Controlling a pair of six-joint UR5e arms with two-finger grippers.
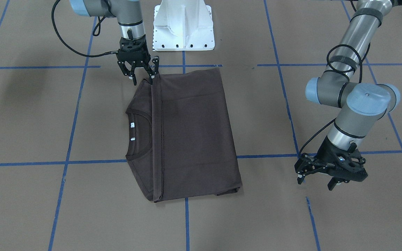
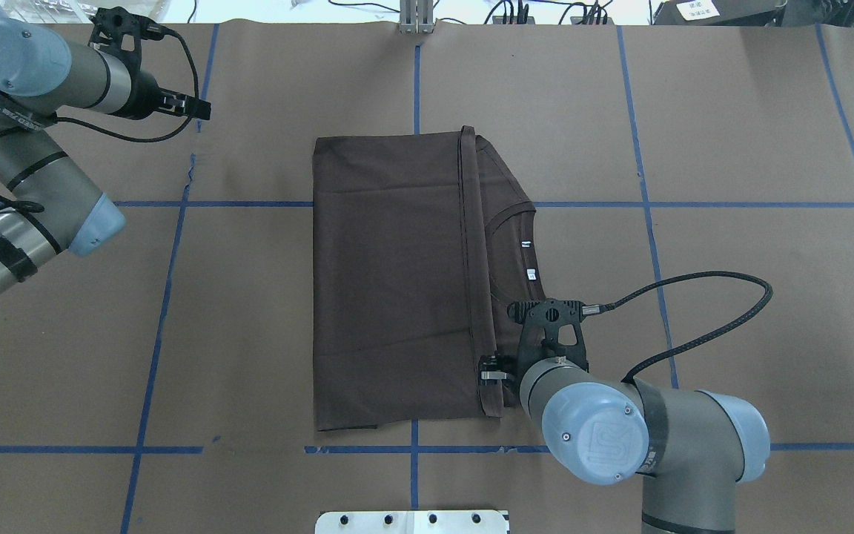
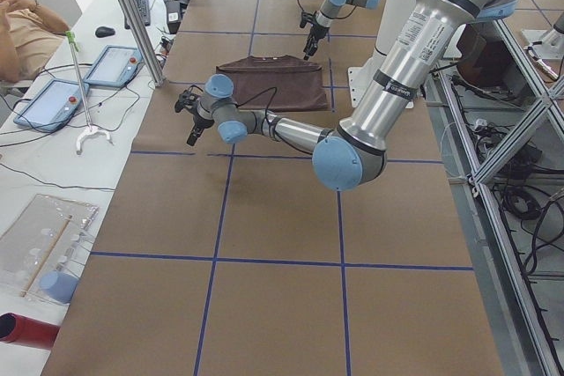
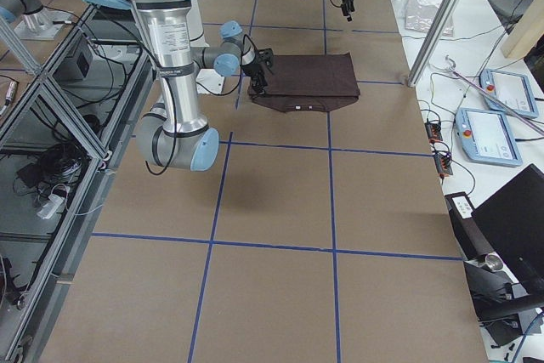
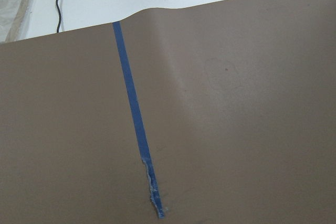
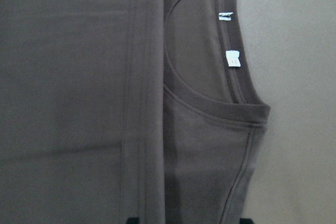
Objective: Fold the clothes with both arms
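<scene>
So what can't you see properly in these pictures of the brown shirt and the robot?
- Print on the small white neck tags: too small in every view.
- Sleeves of the dark brown T-shirt: hidden under its folded layers.
- Black right gripper in the overhead view: mostly covered by its own wrist.

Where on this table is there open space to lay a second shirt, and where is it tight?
Roomiest: the bare table between the T-shirt and the left claw. More room lies past the collar, beyond the right arm's cable. Tight: the shirt's collar-side corner nearest the robot, where the right claw stands open.
</scene>
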